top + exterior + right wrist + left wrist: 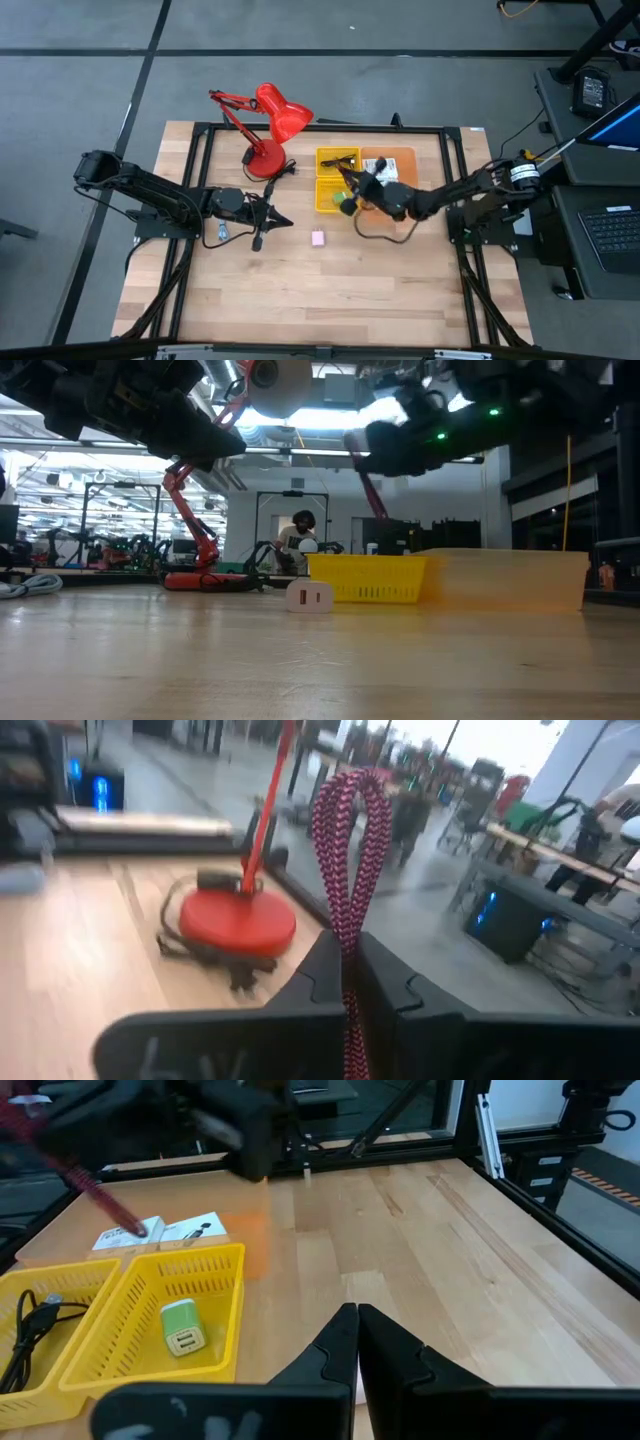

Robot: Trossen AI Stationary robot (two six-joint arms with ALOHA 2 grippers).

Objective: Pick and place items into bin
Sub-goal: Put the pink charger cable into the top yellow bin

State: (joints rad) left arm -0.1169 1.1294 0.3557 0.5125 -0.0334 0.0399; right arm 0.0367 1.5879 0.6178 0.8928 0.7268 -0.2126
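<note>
My right gripper (348, 180) hovers over the yellow bin (322, 197), shut on a maroon cord (350, 840). The bin's near basket holds a small green piece (183, 1328); its far basket holds a black cord (30, 1330). White printed packets (160, 1232) lie on an orange board (400, 160) beside the bin. A tiny pink block (318, 238) rests on the bare wood near the bin. My left gripper (357, 1330) hangs shut with nothing in it, left of the bin. My right gripper pinches the maroon cord (348, 935) between its two fingers, near a bend in it. The bent loop (350, 810) stands out past the fingertips. The fingers reach in about level from the table's right side. The cord's remaining length (378, 232) hangs in the air below the gripper.
A red desk lamp (268, 125) stands at the table's far left, its base (238, 915) close to the bin. A black frame (300, 128) runs around the work area. Bare wood (330, 290) lies toward the near edge.
</note>
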